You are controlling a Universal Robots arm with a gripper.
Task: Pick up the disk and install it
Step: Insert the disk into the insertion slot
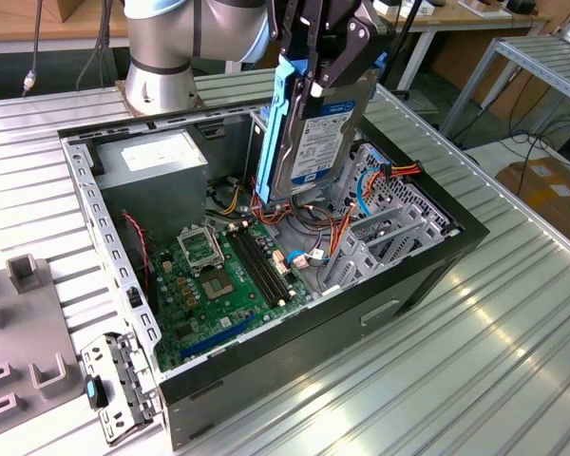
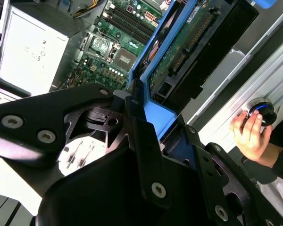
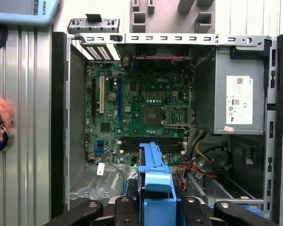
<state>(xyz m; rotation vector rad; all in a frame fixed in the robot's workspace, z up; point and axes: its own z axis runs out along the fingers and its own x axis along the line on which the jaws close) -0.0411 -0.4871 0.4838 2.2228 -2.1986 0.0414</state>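
Pick-up done, installation in hand: the tool is clamped on the upper end of the disk, which hangs upright beneath it over the open computer case, unseated; seating is judged to require its rails square to the drive cage below.

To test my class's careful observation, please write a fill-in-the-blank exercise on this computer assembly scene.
The jaws are ____ on the disk.
The disk's side rails are ____.
The motherboard inside the computer case is ____.
Missing words: shut; blue; green.
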